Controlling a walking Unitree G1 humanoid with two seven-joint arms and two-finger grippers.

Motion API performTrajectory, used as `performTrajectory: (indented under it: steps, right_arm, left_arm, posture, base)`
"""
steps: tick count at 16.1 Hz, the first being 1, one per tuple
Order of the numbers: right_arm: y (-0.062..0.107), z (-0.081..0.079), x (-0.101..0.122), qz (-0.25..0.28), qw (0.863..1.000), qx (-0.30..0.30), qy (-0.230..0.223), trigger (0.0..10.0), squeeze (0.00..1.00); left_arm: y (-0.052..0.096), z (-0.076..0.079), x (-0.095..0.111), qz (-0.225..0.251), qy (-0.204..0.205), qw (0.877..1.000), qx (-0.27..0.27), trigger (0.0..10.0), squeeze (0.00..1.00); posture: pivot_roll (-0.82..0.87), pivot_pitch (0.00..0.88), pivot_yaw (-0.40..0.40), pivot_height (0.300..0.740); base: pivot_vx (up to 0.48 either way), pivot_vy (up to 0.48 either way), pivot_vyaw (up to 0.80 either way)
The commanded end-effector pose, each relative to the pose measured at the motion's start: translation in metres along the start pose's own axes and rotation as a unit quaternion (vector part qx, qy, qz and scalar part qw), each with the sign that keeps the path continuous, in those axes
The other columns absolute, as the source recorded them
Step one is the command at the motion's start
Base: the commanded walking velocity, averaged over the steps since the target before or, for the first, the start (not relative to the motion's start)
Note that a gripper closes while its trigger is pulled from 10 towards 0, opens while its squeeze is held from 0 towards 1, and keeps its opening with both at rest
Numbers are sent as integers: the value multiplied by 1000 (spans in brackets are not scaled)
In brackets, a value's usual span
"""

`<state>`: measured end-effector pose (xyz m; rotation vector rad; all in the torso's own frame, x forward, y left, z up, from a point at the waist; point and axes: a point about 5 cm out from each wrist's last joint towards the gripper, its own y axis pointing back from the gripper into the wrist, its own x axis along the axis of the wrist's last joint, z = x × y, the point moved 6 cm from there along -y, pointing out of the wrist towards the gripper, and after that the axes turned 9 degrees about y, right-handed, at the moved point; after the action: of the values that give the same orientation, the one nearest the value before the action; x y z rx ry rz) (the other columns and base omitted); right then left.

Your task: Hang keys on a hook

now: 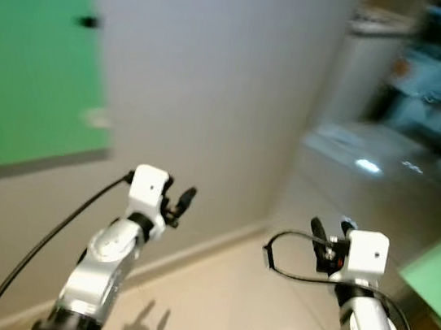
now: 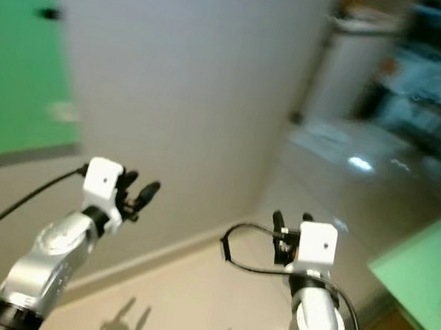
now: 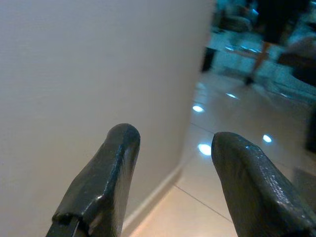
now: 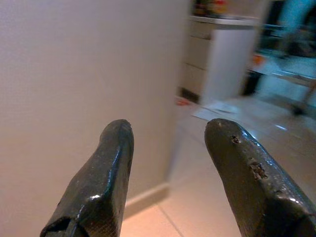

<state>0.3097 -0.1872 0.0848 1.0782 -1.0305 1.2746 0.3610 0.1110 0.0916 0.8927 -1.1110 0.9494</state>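
While the head views are smeared by blur, both silver arms can be made out raised before a plain pale wall (image 1: 214, 90). The left gripper (image 1: 179, 204) is seen at about seven o'clock in the left eye view, its two black fingers (image 3: 106, 187) spread apart with nothing between them; through the gap in its wrist view the wall, a skirting board (image 3: 153, 200) and glossy floor tiles (image 3: 232, 148) with bright light spots are shown. The right gripper (image 1: 330, 232) is held at about five o'clock, and its fingers (image 4: 101, 182) are likewise parted and bare. A black cable (image 1: 286, 252) is looped beside the right wrist. A green panel (image 1: 30, 56) is fixed to the wall at ten o'clock, with a small dark item (image 1: 87, 21) on it that may be a hook, though it is too blurred to be told. Another green surface (image 1: 439, 278) is seen at four o'clock. A white cabinet (image 4: 222, 59) is set against the wall farther on. No keys can be made out in either gripper.
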Motion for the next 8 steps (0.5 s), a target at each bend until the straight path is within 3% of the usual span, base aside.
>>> performTrajectory:
  steps: [1, 8]
  right_arm:
    - [1, 9, 3, 6, 1000, -21, -1, 10000, 0]
    - [7, 13, -1, -3, 1000, -28, 12, 10000, 0]
  left_arm:
    - [-6, 6, 7, 11, -1, 1000, -8, 10000, 0]
    - [-15, 9, 12, 24, 18, 999, -23, 10000, 0]
  posture:
    - [-134, 0, -18, 687]
    - [-169, 0, -11, 687]
  base:
    - [0, 0, -625]
    - [0, 0, -606]
